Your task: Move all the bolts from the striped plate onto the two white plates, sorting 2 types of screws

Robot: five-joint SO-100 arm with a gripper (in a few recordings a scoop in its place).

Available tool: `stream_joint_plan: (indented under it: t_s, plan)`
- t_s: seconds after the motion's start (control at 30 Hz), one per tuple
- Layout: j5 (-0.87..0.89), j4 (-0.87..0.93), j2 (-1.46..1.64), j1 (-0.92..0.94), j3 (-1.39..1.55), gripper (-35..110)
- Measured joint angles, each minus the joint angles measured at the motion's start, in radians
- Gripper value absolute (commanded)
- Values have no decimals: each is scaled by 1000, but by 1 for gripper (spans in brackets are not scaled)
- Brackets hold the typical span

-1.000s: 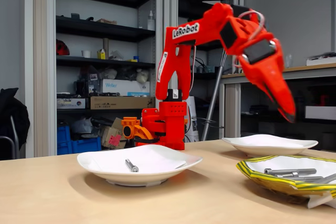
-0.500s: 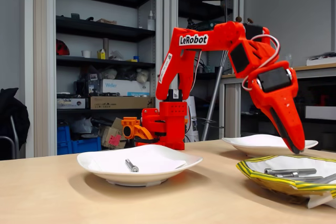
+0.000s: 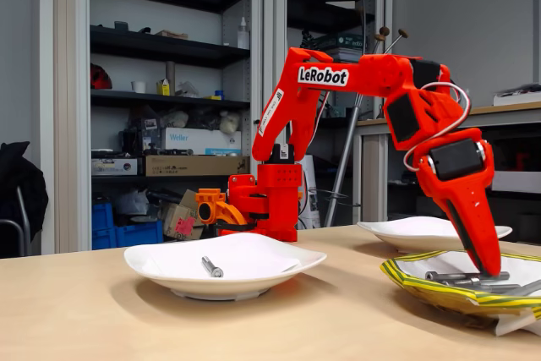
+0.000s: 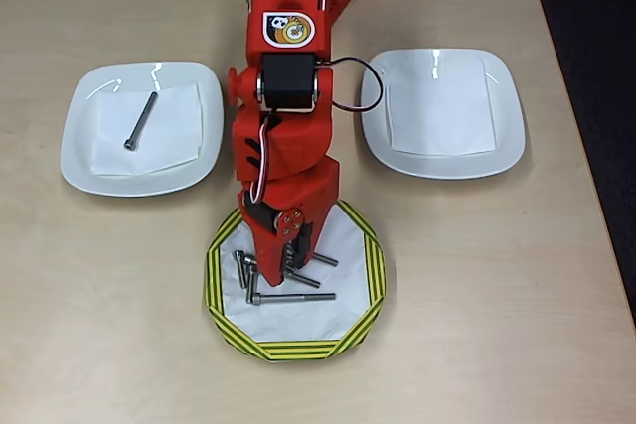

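The striped plate (image 4: 360,245) (image 3: 423,287) lies near the table's front edge and holds several grey bolts (image 4: 294,297) (image 3: 467,276), one long and the others shorter. My red gripper (image 4: 282,267) (image 3: 485,270) points down into this plate, its tips right among the bolts. The jaws look slightly open with nothing held. One long bolt (image 4: 139,121) (image 3: 211,267) rests on the left white plate (image 4: 79,146) (image 3: 152,263). In the overhead view the white plate (image 4: 507,131) (image 3: 431,230) on the right holds no bolt.
Each white plate has a square paper sheet (image 4: 439,106) in its centre. The red arm base (image 3: 266,200) stands at the back middle of the wooden table (image 4: 477,325). Shelves and a desk fill the room behind.
The arm has stretched out and dropped the gripper from well above the striped plate to right among its bolts. The bolts and plates have not moved.
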Motion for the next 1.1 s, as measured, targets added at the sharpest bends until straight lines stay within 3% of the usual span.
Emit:
stream_joint_plan:
  t_s: [0.73,1.1]
  plan:
    - [49,31,-155,0,-199,0]
    - [31,224,-216,17,-440,0]
